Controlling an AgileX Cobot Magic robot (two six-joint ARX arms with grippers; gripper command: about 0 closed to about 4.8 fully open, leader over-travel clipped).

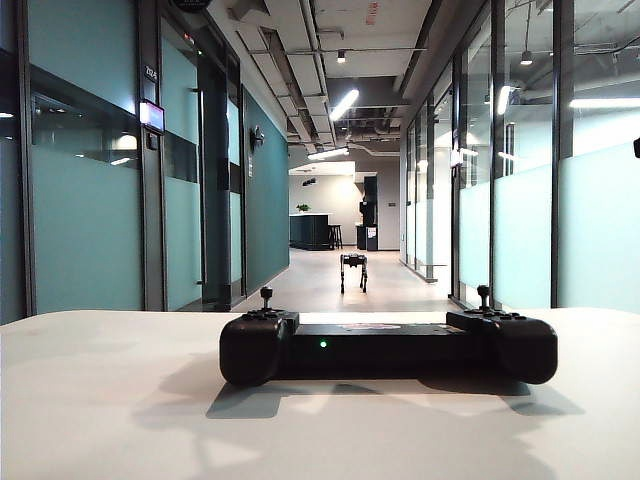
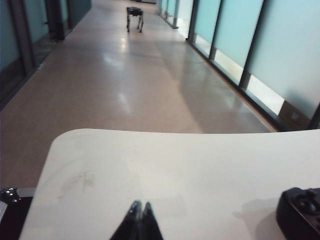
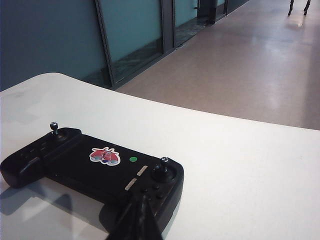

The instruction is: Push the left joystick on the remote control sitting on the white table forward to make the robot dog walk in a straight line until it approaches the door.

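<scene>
The remote control (image 1: 388,346) is set on the white bench (image 1: 110,400), left joystick (image 1: 266,298) untouched. Left gripper (image 2: 139,206) and right gripper (image 3: 141,200) are pinched closed, empty. The robot dog (image 1: 353,270) could veer if the stick is pushed off-axis.

Ceiling strip lights (image 1: 343,102) bright, corridor otherwise dim and teal. Remote control (image 1: 388,345) backlit, dark, casting soft shadows toward camera on the desk (image 1: 100,400). Floor (image 2: 125,75) shows sheen glare. Wrist views soft; robot dog (image 2: 134,16) blurred, distant.
</scene>
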